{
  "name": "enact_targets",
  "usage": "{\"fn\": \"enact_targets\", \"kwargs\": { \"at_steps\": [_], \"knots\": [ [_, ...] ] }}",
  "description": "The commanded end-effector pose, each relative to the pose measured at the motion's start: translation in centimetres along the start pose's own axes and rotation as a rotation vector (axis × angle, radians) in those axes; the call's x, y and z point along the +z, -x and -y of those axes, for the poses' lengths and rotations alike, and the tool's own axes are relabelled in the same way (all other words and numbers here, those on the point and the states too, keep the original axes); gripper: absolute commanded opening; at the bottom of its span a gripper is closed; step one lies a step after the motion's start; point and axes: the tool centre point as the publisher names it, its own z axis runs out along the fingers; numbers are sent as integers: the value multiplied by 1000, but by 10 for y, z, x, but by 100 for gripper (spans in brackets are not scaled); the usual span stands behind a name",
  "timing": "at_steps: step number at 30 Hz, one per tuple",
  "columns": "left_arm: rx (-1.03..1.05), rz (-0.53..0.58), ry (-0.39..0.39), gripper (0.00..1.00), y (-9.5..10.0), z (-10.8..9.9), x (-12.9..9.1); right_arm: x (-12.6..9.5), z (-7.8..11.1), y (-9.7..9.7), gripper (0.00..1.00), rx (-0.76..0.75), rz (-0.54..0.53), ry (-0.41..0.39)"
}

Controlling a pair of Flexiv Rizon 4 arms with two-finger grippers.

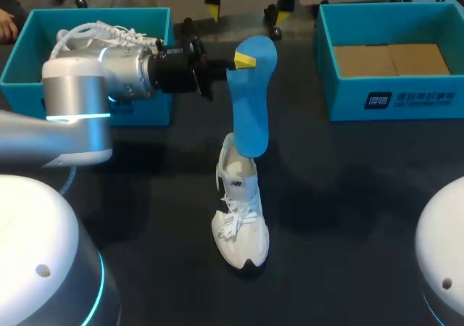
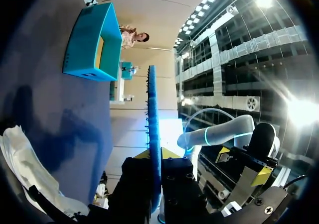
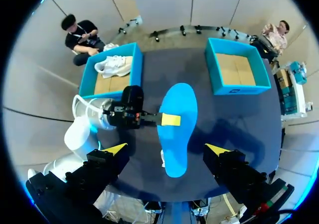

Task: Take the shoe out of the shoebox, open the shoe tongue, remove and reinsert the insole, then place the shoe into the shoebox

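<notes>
The left pincer (image 1: 245,60) is clamped on the blue insole (image 1: 251,105) close to one end, both yellow-tipped fingers pressing its flat faces. The left wrist view shows the insole edge-on between them. It hangs lengthwise above the worktop (image 1: 362,195), and its lower end is over the collar of the white shoe (image 1: 239,214). From the head view I cannot tell whether the two touch. The shoe stands on its sole near the middle of the worktop, toe toward the robot, laces loose, well apart from the teal shoebox (image 1: 391,101) at the far right. The right pincer (image 3: 166,150) hovers high above with its fingers spread wide and nothing between them. The insole looks thin, light and springy, so I judge it will flex and buckle if pushed from its far end. A grip on the flat faces near the trailing end, as now, suits feeding the leading end into the opening. The shoe is probably light and may skid on the smooth surface. Steadying it at the heel collar or the firm sole edge seems wiser than pinching the soft mesh upper or the laces.
</notes>
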Motion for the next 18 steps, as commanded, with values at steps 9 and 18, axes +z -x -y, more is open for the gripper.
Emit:
{"fn": "enact_targets", "kwargs": {
  "at_steps": [9,18],
  "knots": [
    [0,2,-2,0,0,-1,0,0,26,21,100,8,152,3],
    [0,2,-2,0,0,-1,0,0,26,21,100,8,152,3]
  ]
}}
